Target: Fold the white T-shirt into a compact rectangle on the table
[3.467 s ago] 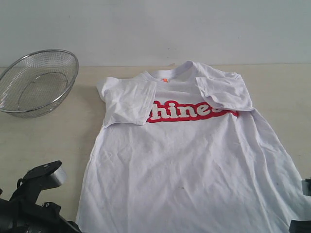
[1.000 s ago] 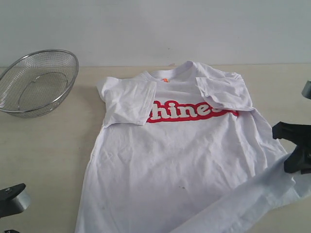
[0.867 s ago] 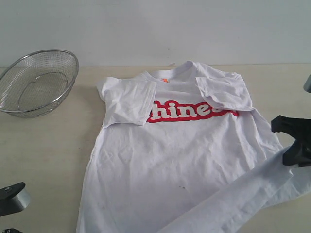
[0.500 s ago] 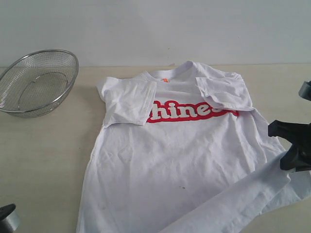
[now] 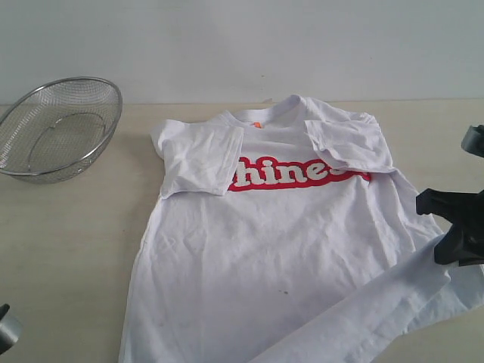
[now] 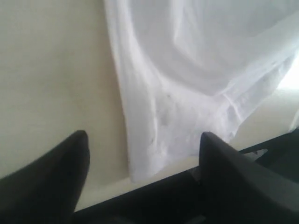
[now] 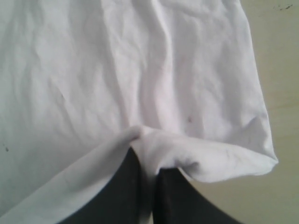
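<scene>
The white short-sleeved cotton T-shirt [image 5: 287,242] lies face up on the pale beige flat worktop [image 5: 68,227], with both sleeves folded inward over the chest. The right end effector [image 7: 145,161] is clenched on the hem corner on its side. It holds that corner raised, so a band of fabric doubles over the body. The left end effector [image 6: 144,140] is released, jaws wide, with the opposite hem corner in line between them.

Recommended procedure: lower the left end effector onto that corner and clamp both layers before lifting. Raise both corners level, then carry them toward the collar together with the hem taut.
</scene>
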`<control>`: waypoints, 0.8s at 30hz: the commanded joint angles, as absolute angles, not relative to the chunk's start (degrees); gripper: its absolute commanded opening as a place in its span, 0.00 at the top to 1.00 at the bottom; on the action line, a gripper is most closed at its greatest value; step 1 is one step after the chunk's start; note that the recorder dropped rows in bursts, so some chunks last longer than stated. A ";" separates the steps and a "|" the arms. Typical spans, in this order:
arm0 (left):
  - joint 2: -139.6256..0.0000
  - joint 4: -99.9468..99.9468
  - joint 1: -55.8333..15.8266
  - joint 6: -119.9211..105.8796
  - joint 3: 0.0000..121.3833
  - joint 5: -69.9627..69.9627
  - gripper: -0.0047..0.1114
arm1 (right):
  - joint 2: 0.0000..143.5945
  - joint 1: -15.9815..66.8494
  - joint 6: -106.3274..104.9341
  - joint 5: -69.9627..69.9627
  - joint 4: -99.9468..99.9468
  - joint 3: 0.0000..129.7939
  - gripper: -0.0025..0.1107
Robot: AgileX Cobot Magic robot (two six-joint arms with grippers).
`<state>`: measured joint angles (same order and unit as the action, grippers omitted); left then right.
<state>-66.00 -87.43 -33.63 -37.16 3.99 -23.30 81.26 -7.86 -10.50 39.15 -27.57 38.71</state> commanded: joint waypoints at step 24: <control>-88.73 -99.95 -33.88 -58.63 8.23 -31.19 0.41 | 81.27 -8.15 -12.31 38.74 -27.92 38.98 0.98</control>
